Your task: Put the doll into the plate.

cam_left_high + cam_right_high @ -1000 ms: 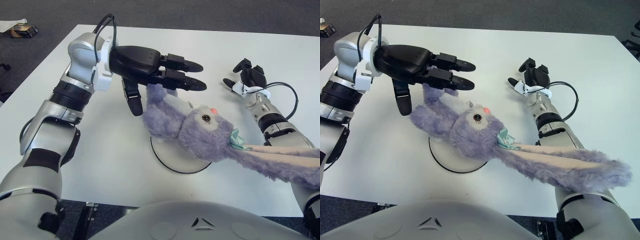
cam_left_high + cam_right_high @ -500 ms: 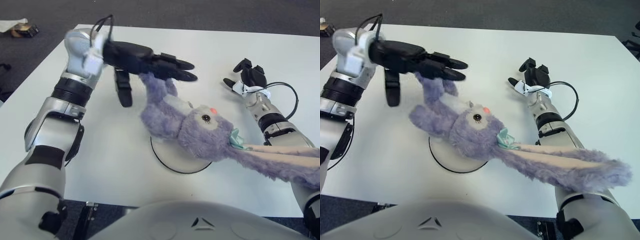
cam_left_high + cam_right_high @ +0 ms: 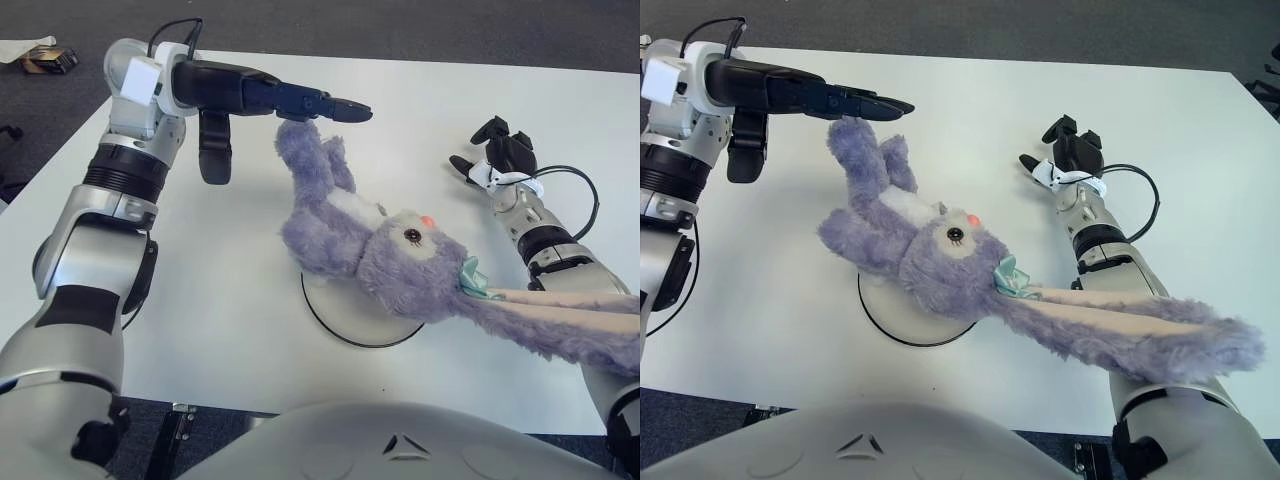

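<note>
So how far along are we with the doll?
Mostly done: the purple plush rabbit doll lies on the round white plate, its long ears trailing over the right forearm. The left hand hovers open above its legs. The right hand shows beside the doll's right.

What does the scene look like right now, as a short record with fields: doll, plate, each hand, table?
doll: purple plush rabbit doll, body lying over the plate, long ears trailing to the robot's right across its right forearm, legs pointing up toward the left hand
plate: white round plate with a dark rim, mostly covered by the doll
left hand: left hand, fingers extended, above the doll's feet, holding nothing
right hand: right hand, idle on the doll's right side
table: white table
</note>
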Robot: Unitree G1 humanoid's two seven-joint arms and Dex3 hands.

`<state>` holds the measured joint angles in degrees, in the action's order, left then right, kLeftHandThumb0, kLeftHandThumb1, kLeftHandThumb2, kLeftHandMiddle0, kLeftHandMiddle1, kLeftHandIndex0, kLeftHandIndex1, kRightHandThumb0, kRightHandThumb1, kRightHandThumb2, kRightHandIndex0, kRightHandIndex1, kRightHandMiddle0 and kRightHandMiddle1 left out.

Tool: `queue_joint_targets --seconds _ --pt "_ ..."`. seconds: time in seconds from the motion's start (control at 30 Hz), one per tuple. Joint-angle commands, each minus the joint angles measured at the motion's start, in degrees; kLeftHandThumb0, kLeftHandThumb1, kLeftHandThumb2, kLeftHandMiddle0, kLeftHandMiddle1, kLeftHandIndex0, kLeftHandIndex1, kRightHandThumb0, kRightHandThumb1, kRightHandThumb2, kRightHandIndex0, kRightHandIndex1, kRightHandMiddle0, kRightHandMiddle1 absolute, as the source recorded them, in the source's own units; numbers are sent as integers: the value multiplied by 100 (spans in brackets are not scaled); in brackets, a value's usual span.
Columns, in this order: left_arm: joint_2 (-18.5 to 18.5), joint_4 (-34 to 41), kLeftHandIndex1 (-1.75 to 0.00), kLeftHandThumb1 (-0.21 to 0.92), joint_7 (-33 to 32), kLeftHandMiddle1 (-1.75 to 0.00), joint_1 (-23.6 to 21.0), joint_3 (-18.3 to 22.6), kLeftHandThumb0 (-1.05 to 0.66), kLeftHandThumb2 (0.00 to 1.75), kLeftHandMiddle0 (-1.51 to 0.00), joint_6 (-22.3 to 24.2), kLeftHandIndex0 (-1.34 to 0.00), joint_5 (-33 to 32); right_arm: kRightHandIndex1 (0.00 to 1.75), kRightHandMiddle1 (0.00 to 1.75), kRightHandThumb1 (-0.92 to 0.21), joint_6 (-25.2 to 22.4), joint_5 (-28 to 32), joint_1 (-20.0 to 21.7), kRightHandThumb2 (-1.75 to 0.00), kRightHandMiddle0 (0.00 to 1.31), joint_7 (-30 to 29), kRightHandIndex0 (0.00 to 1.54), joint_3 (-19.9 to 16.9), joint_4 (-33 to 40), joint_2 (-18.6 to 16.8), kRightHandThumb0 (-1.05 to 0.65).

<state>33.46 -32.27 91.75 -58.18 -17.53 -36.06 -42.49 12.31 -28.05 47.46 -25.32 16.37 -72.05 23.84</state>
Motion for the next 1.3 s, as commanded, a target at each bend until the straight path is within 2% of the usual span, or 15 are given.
queue_joint_targets --seconds 0.0,0.03,0.1,0.17,0.3,0.4,0.5,0.6,0.77,0.9,0.93,0.97,1.0,1.1,1.27 --pt "23 -49 0 92 75 0 -137 -19 -105 38 0 16 0 -66 152 160 -79 -152 23 -354 -74 0 265 30 13 -249 -134 -61" --pt "22 -49 0 92 75 0 -138 -20 -105 38 0 16 0 -66 152 160 -79 -152 22 -353 -74 0 265 30 12 -249 -134 -61" --pt "448 -1329 -5 92 -1551 -1 -164 829 -104 45 -1 1462 0 110 153 160 -80 -152 -181 -337 -75 0 323 30 220 -150 -102 -62" --pt "567 -2014 -20 92 -2268 -3 -284 1194 -104 62 -4 2039 0 291 157 157 -85 -157 -273 -328 -73 0 358 29 313 -107 -87 -62" --pt "407 -2106 -36 92 -3137 -8 -313 1246 -105 71 -12 1448 0 921 160 156 -87 -150 -267 -332 -72 0 391 30 348 -108 -71 -61" --pt "233 -2252 -53 92 -3989 -33 -184 1323 -102 75 -13 873 0 1407 163 158 -87 -140 -266 -338 -73 0 394 30 371 -108 -60 -59" --pt "76 -2313 -68 92 -4464 -58 -19 1454 -93 77 -10 656 0 1599 164 159 -86 -131 -263 -341 -75 0 397 30 381 -110 -56 -58" --pt "-127 -2302 -95 92 -5095 -78 234 1607 -76 76 -15 528 0 1780 163 157 -84 -124 -256 -346 -77 0 393 29 385 -121 -56 -57" --pt "-314 -1882 -121 92 -6290 -96 827 1731 -61 79 -21 281 0 2415 160 155 -82 -124 -244 -351 -78 0 373 28 375 -125 -65 -57" --pt "-534 -1360 -135 92 -7361 -107 1291 1734 -57 83 -28 524 0 3000 159 155 -82 -131 -253 -349 -79 0 345 28 365 -123 -68 -57" --pt "-585 -1295 -147 92 -7522 -114 1346 1744 -55 85 -30 597 0 3082 159 155 -82 -132 -254 -348 -80 0 339 28 366 -122 -68 -57" --pt "-691 -1460 -149 92 -7718 -116 1347 1761 -55 85 -31 655 0 3122 159 155 -82 -135 -257 -347 -80 0 322 28 368 -118 -65 -57" --pt "-769 -1569 -158 92 -7861 -121 1351 1781 -48 74 -35 702 -7 3160 159 155 -83 -137 -259 -347 -79 0 311 28 370 -116 -63 -58" --pt "-1023 -2239 -169 92 -8232 -133 1271 1974 -39 59 -40 841 -16 3071 159 156 -85 -140 -257 -355 -76 0 248 28 364 -99 -48 -61" --pt "-1303 -2511 -174 83 -8764 -152 1325 2305 -37 66 -47 1023 -25 3051 155 158 -88 -75 -188 -402 -72 0 149 31 289 -65 -5 -63"
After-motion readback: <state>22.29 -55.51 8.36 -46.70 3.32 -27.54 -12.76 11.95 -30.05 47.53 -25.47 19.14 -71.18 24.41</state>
